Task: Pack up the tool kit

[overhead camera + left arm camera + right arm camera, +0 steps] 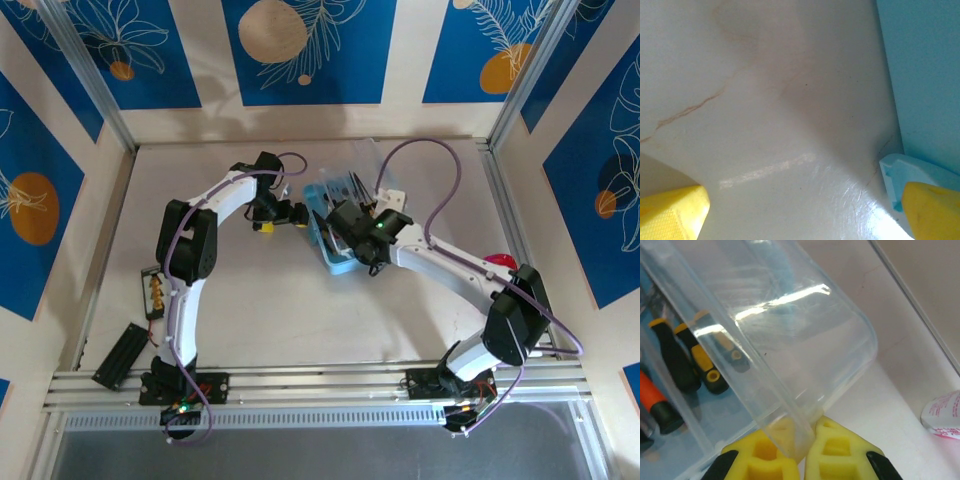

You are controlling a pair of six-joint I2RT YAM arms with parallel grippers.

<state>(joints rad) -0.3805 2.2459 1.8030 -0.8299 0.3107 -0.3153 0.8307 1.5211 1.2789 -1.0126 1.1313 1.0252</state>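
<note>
Pinching the rim of the clear lid [805,360], the right claw [799,442] is clamped tight on it, and the lid stands tilted up over the light-blue case [338,264]. Inside the case, under that lid, lie black-and-yellow screwdrivers [700,360] and, beside them, an orange-handled tool [657,400]. The left claw [800,220] hangs low over the table [765,100], just left of the case, its yellow fingers [670,215] spread wide with nothing between them. A pink round object [942,415] lies well off to the case's right.
</note>
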